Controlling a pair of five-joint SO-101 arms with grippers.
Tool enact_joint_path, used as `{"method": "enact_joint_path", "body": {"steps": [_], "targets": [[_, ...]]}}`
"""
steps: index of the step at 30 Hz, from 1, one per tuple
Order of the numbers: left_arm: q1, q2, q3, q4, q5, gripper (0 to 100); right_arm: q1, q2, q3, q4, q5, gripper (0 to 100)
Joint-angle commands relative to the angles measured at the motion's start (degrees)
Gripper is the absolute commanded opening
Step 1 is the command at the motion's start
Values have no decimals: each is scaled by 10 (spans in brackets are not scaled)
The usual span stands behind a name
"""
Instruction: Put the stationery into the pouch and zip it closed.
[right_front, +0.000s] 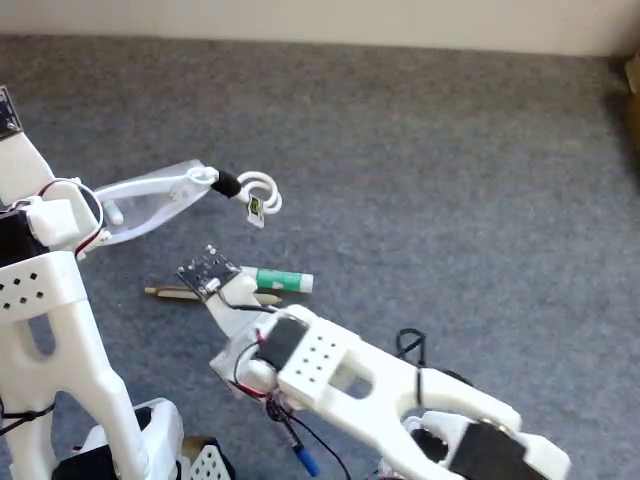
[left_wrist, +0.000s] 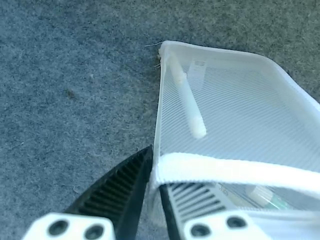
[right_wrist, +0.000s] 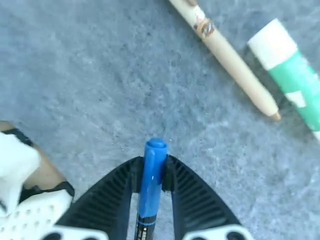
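In the left wrist view my left gripper (left_wrist: 154, 172) is shut on the white rim of the translucent mesh pouch (left_wrist: 240, 110). A white pen (left_wrist: 187, 102) lies inside it. In the high view the pouch (right_front: 160, 200) is held up at the left, with its black zipper pull and ring (right_front: 250, 190) pointing right. My right gripper (right_wrist: 152, 165) is shut on a blue marker (right_wrist: 151, 175), just above the carpet. Beyond the marker's tip lie a beige pen (right_wrist: 230, 55) and a green glue stick (right_wrist: 292, 75). The same glue stick (right_front: 280, 281) and beige pen (right_front: 170, 292) lie on the carpet below the pouch.
Grey carpet (right_front: 450, 180) covers the whole work area, with open floor to the right and at the back. The right arm's white body (right_front: 340, 380) reaches in from the lower right. The left arm's base (right_front: 60, 350) stands at the left edge.
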Motion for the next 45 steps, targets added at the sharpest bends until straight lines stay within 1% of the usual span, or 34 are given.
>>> {"method": "enact_joint_path", "body": {"steps": [1,10,14,22,24,28,34,38,45], "targets": [[-10,-17,-3,-7,4,5,-4,-87,7,6,8,4],[-10,-17,-3,-7,4,5,29,-272,13,4,8,4],[-10,-17,-3,-7,4,5,26,-327,12,3,8,4],[-10,-17,-3,-7,5,5,27,-374,16,-90,11,4],[-10,-17,-2,-7,5,5,25,-375,15,-114,50,4],[-10,-17,-2,-7,5,5,25,-375,16,-179,121,4],[-9,-16,-2,-7,5,5,25,-375,12,-303,170,4],[-7,-16,-2,-7,5,5,28,-371,17,-400,222,4],[-7,-17,10,-11,6,5,25,-369,17,-538,229,4]]}}
